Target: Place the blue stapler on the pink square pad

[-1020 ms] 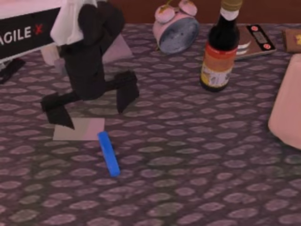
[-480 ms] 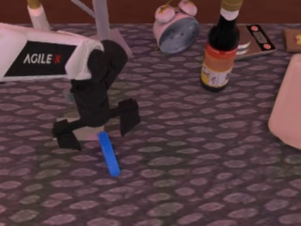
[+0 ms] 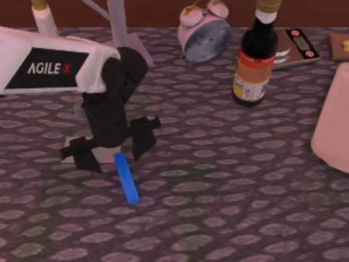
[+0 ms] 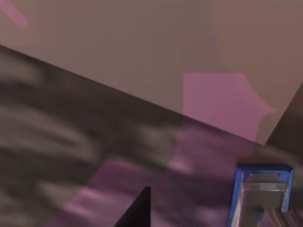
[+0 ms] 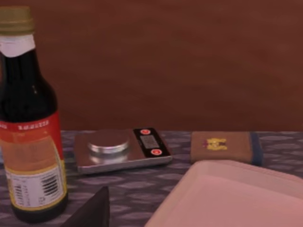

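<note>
Hovering over pink square pad (image 3: 71, 148), left hand (image 3: 112, 154) lower than before, fingers spread empty, blue stapler (image 3: 126, 178) unmoved.

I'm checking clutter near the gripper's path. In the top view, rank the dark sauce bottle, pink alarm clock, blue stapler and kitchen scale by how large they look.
1. dark sauce bottle
2. pink alarm clock
3. kitchen scale, partly hidden by the bottle, so unsure
4. blue stapler

A table (image 3: 229, 207) draped in purple-grey pebble-patterned cloth meets what looks like a plain reddish-brown wall (image 5: 189, 61) behind.
</note>
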`<state>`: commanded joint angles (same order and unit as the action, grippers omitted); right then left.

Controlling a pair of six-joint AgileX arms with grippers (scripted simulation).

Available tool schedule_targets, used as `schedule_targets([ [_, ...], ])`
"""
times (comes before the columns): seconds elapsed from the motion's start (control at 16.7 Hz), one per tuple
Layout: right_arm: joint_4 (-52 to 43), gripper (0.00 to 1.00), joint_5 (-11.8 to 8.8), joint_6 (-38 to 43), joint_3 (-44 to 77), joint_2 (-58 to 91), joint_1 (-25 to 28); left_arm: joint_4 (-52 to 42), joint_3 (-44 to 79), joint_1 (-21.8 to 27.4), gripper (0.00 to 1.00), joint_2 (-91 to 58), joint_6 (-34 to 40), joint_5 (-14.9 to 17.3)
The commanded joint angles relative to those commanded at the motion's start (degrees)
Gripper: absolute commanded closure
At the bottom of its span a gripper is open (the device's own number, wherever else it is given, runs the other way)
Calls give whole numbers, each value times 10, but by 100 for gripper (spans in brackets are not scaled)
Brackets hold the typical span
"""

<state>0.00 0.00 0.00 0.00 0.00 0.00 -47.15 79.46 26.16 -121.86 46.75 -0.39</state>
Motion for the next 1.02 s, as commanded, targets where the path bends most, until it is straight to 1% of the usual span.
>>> schedule_targets([
  [0.42, 0, 0, 0, 0, 0, 0, 0, 0, 0, 0, 98, 0, 0, 0],
  [0.48, 0, 0, 0, 0, 0, 0, 0, 0, 0, 0, 100, 0, 0, 0],
  [1.02, 0, 0, 0, 0, 0, 0, 0, -2, 2, 0, 100, 1, -1, 0],
])
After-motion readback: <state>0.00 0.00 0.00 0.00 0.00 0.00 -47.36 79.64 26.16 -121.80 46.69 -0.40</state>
